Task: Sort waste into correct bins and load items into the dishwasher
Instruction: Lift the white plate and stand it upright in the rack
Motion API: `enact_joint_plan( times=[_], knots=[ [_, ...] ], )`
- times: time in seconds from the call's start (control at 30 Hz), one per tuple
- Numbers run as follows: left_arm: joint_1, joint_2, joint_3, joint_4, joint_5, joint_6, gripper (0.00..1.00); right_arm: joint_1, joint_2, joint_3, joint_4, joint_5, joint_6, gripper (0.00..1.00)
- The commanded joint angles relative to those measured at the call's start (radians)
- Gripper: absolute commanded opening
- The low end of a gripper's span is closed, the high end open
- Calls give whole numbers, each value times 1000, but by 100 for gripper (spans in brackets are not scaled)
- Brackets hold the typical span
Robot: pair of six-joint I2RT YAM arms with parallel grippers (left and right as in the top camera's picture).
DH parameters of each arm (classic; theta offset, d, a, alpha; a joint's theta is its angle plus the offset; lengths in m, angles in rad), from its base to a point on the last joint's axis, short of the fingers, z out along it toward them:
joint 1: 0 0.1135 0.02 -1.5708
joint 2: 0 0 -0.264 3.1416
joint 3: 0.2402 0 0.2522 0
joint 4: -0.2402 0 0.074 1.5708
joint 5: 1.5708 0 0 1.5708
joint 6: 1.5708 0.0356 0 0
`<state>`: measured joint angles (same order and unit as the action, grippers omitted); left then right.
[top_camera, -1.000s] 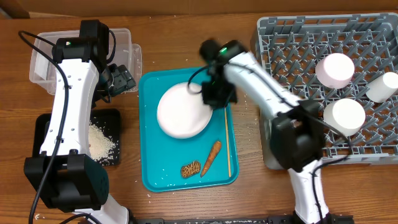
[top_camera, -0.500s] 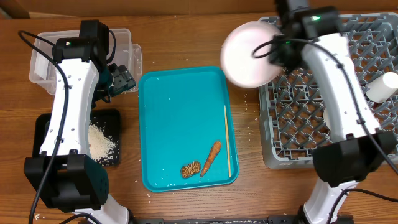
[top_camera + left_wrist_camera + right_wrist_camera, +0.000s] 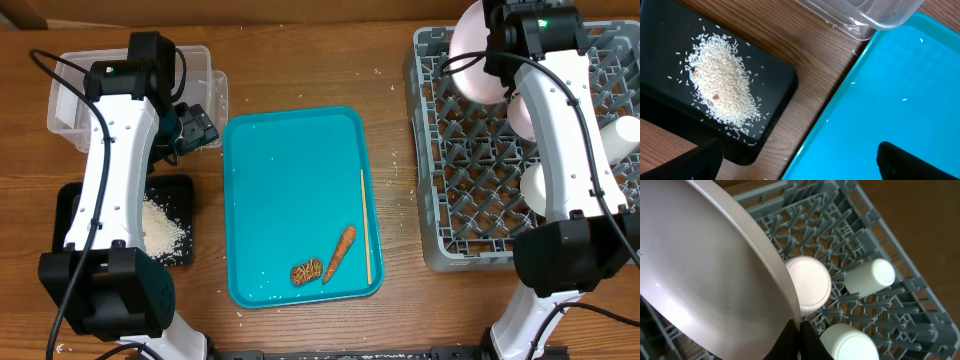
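Right of the teal tray (image 3: 290,180), the right gripper (image 3: 495,50) pinches the plate (image 3: 468,62) above the rack (image 3: 470,190), with cups (image 3: 810,282) already inside. The left gripper (image 3: 197,128) gapes empty just left of that tray. The rice (image 3: 165,228) is binned, but the carrot (image 3: 340,252) and brown lump (image 3: 306,271) still lie on the tray, unsorted.

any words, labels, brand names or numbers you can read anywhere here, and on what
None can be read. The teal plastic tray, grey plastic dish rack, flat black tray, clear plastic tub and round white plate show no printing in any view.

White plate (image 3: 472,62), grey rack (image 3: 470,200), teal tray (image 3: 290,180), black tray (image 3: 75,205).
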<state>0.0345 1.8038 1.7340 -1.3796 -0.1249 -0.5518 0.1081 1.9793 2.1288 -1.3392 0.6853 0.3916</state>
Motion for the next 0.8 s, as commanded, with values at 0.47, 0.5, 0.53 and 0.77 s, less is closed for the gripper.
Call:
enact_joint_plan(
  times=[0.47,0.5,0.53,0.77],
  knots=[
    [-2,-5,-6,0,-13,-17,100,10,3,-122,92,69,5,4],
    [-2,-5,-6,0,-13,-17,100,10,3,-122,93,64,5,4],
    [-2,-5,-6,0,-13,-17,100,10,3,-122,93,54,5,4],
    [-2,-5,-6,0,-13,-17,100,10,4,-122,111,43,4,4]
  ],
)
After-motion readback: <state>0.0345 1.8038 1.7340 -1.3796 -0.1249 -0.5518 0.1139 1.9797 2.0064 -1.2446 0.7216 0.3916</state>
